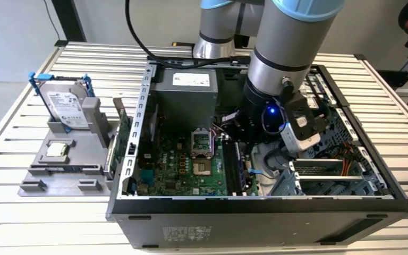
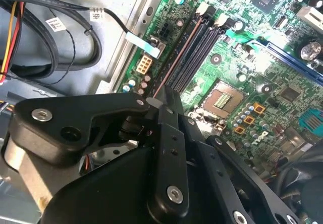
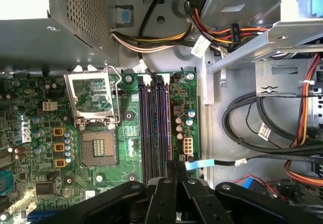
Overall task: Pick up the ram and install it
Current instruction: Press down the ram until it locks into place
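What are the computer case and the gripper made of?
The case looks like sheet metal: dull grey, thin folded edges, punched holes. The gripper seems matt black metal or hard plastic, I can't tell which; its flat linked parts are joined by shiny silver screws.

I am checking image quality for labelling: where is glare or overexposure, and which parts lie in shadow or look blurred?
Second wrist view: strong glare whitens the motherboard near the blue slot. First wrist view: the power supply top is blown out white; the gripper is dark and soft. Exterior view: the case interior is shadowed under the arm.
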